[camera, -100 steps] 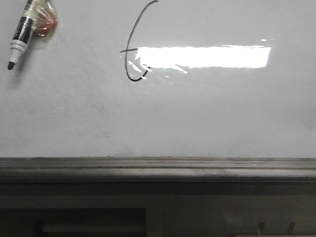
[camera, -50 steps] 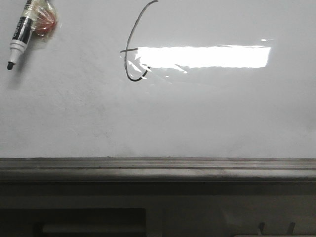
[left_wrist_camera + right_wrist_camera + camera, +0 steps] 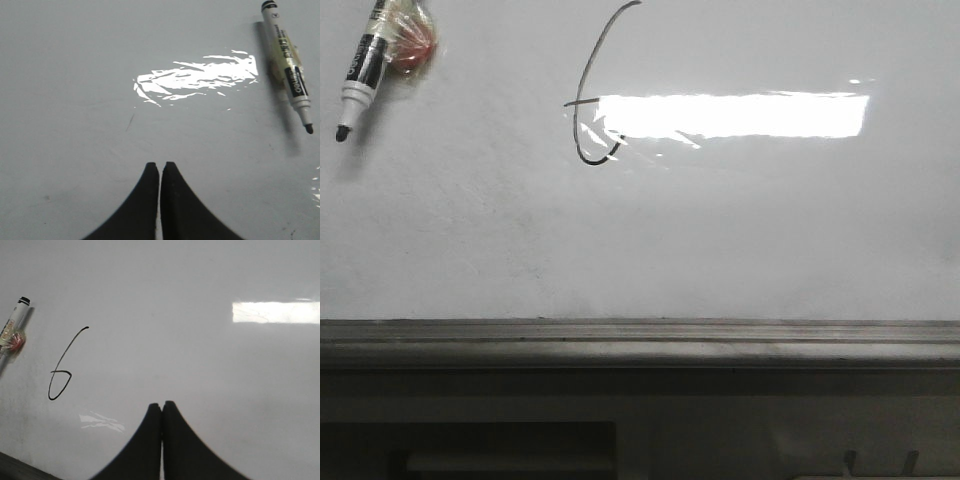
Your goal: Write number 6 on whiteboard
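Note:
The whiteboard (image 3: 720, 230) fills most of the front view. The number 6 (image 3: 588, 70) is a thin black line at its upper middle, and its loop is partly washed out by glare. In the right wrist view the number 6 (image 3: 61, 372) shows with a closed loop. A black-and-white marker (image 3: 360, 70), uncapped, lies on the board at the upper left, and also shows in the left wrist view (image 3: 286, 65) and the right wrist view (image 3: 14, 320). My left gripper (image 3: 160, 164) is shut and empty. My right gripper (image 3: 162, 403) is shut and empty, beside the 6.
A grey metal tray edge (image 3: 640, 340) runs along the board's near side. A red lump in clear wrap (image 3: 412, 48) is stuck to the marker. A bright rectangular light glare (image 3: 730, 115) lies over the board beside the 6.

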Robot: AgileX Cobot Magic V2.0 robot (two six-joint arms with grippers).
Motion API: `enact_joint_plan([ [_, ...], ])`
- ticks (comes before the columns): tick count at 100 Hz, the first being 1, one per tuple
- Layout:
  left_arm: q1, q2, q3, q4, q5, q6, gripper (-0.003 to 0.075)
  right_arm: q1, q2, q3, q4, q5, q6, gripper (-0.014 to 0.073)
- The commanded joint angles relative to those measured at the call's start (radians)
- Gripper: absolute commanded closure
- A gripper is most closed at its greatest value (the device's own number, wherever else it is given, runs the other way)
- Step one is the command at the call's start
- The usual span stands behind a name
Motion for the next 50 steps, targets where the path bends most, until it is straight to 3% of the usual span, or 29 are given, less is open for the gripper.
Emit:
enact_joint_plan([
  [1,0.038,-0.024,0.049,0.002,-0.079,-0.012,0.074,-0.005,0.01,-0.023,0.012,-0.061,-0.008,0.0664],
  [17,0.107,-0.032,0.051,0.013,-0.077,-0.014,0.074,-0.005,0.01,-0.023,0.012,-0.061,-0.008,0.0664],
  [29,0.094,-0.032,0.051,0.071,-0.077,-0.037,0.074,-0.005,0.01,-0.023,0.012,-0.061,-0.008,0.0664],
  [50,0.077,-0.032,0.049,0.046,-0.07,-0.037,0.074,-0.005,0.01,-0.023,0.012,-0.061,-0.008,0.0664],
])
